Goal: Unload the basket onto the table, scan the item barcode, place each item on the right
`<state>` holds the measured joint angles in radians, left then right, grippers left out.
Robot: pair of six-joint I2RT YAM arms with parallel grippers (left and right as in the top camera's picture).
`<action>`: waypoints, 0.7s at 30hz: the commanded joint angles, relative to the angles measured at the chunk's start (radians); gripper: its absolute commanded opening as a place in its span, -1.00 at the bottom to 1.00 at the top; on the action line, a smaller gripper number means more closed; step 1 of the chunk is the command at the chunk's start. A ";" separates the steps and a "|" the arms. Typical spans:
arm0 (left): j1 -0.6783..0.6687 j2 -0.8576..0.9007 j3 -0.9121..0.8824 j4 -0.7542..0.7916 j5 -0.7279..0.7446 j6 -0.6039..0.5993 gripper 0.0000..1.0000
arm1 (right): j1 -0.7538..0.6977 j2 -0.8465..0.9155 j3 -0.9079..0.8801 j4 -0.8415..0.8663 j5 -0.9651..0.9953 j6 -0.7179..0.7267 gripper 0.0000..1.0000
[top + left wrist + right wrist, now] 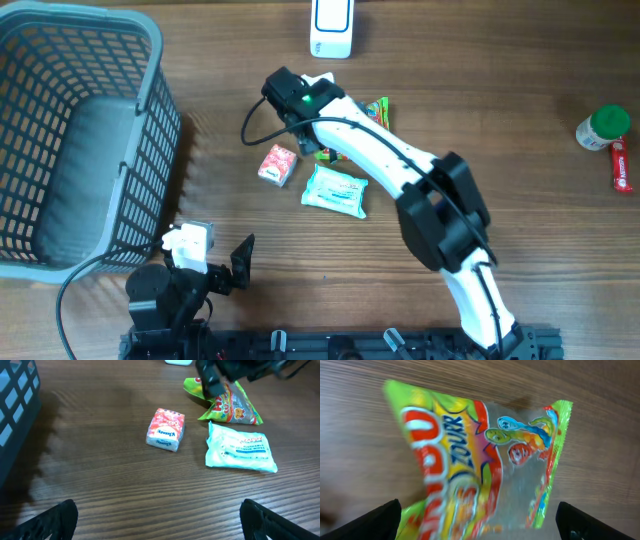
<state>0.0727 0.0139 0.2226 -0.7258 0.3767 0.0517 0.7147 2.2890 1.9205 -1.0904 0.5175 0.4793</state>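
A green and yellow candy bag (480,450) lies flat on the wooden table, filling the right wrist view. My right gripper (480,527) hovers just above it, open, with a finger on either side and nothing held. From overhead the bag (377,110) shows partly under the right arm; its barcode is not visible. A red and white tissue packet (277,165) and a pale green wipes pack (335,190) lie beside it. The white scanner (331,28) stands at the far edge. My left gripper (157,527) rests open and empty near the front, facing the packet (166,429) and the wipes (240,452).
A grey plastic basket (150,110) fills the left side. At the far right stand a green-capped bottle (603,128) and a red tube (621,166). The right arm (400,170) stretches diagonally across the middle of the table.
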 commanded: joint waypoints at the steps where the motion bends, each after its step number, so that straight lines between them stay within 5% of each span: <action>1: -0.003 -0.009 0.000 0.002 0.016 0.016 1.00 | -0.004 0.028 0.002 0.028 0.081 0.048 0.98; 3: -0.003 -0.009 0.000 0.002 0.016 0.016 1.00 | -0.004 0.043 0.002 0.039 0.082 0.048 0.94; 5: -0.003 -0.009 0.000 0.002 0.016 0.016 1.00 | -0.004 0.064 0.002 0.031 0.092 0.095 0.68; 12: -0.003 -0.009 0.000 0.002 0.016 0.016 1.00 | -0.004 0.086 0.002 -0.021 0.080 0.261 -0.83; 16: -0.003 -0.009 0.000 0.002 0.016 0.016 1.00 | -0.008 0.073 0.032 -0.039 -0.082 0.166 -0.91; 21: -0.003 -0.009 0.000 0.002 0.016 0.016 1.00 | -0.084 -0.069 0.193 -0.158 -0.642 -0.084 -0.91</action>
<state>0.0727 0.0139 0.2226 -0.7261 0.3767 0.0517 0.6853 2.3466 2.0060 -1.2201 0.3019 0.5644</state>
